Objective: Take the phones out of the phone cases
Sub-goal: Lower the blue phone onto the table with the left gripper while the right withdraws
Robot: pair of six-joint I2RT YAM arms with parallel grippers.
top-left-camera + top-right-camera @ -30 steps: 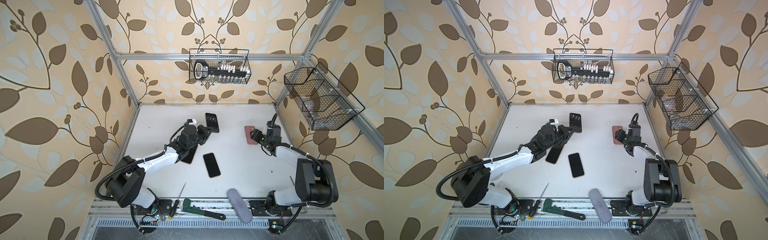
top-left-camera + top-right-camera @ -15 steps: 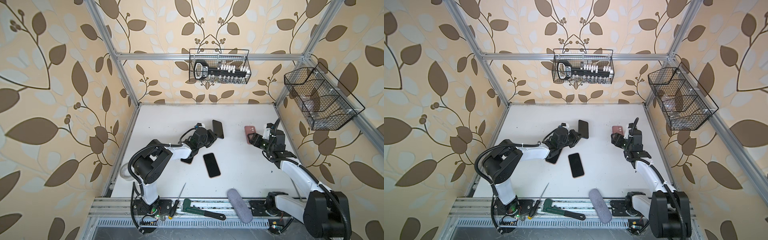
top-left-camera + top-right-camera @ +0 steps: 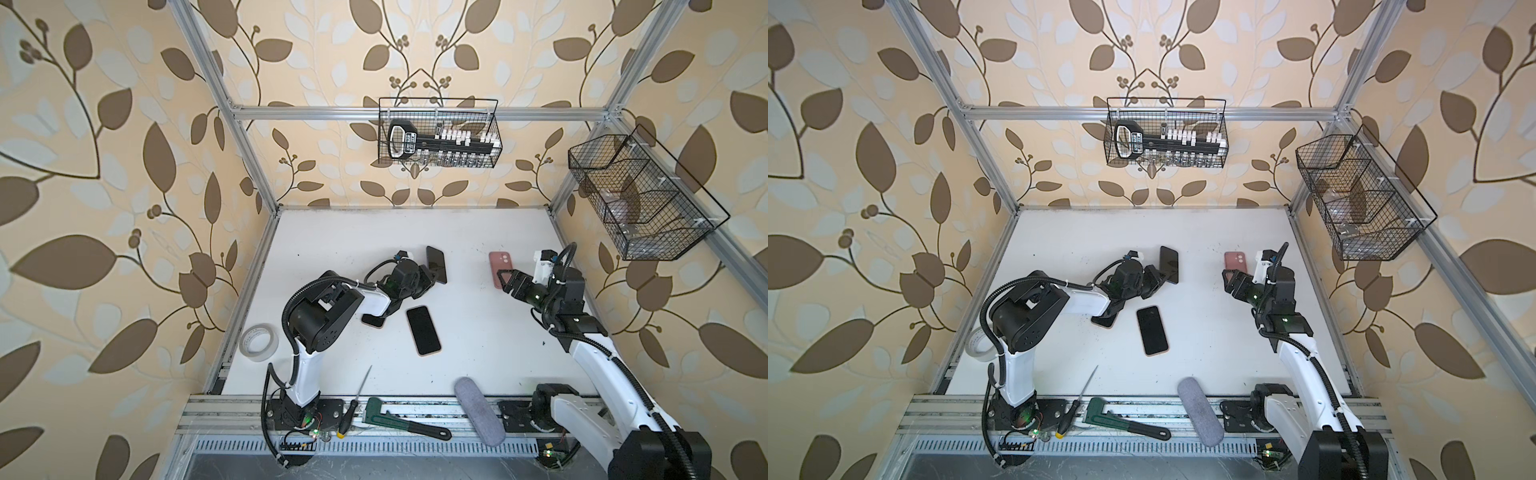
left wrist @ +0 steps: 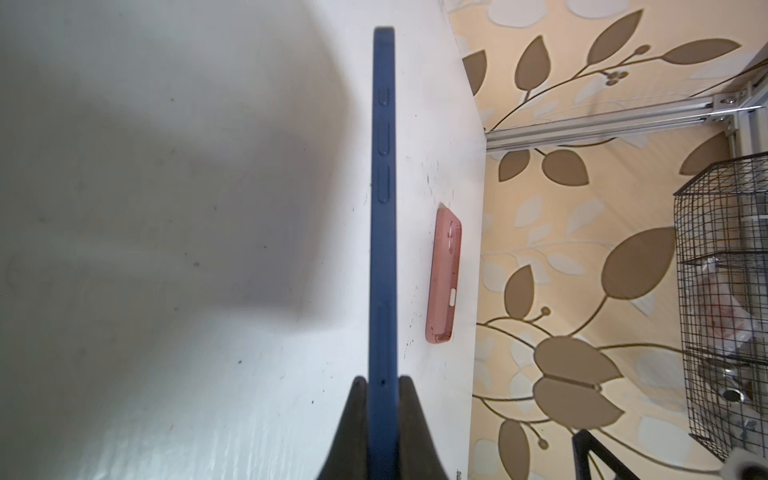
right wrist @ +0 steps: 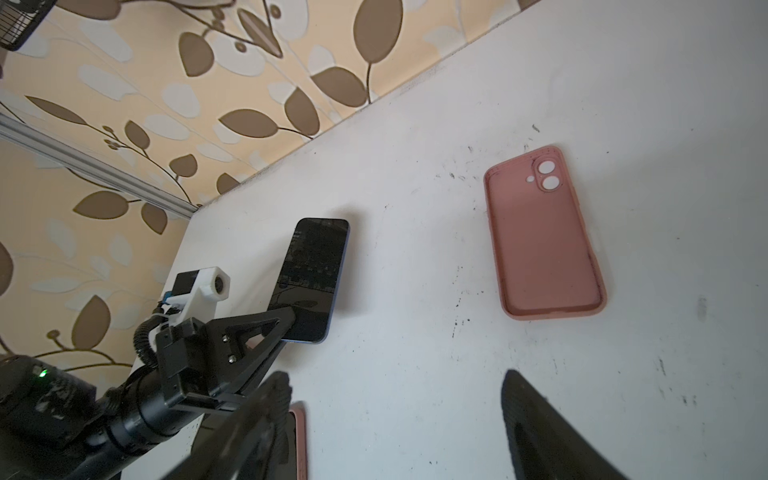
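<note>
The blue phone's (image 4: 382, 208) near end is lost between the fingers (image 4: 353, 428) of the left gripper (image 4: 383, 380) at the edge of view. A second phone (image 3: 371, 321) lies half-hidden under the left arm (image 3: 372, 300).

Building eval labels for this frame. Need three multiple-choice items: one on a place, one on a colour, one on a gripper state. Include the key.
1. The empty pink case lies:
A) on the table by the right gripper
B) at the table's front left corner
C) at the table's centre

2. The edge of the phone in the left gripper is:
A) pink
B) green
C) blue

3. The right gripper is:
A) shut on the pink case
B) open, holding nothing
C) shut on a phone

Key:
1 A, both top views show it there.
2 C, the left wrist view shows a blue edge.
3 B, only bare table shows between its spread fingers.
</note>
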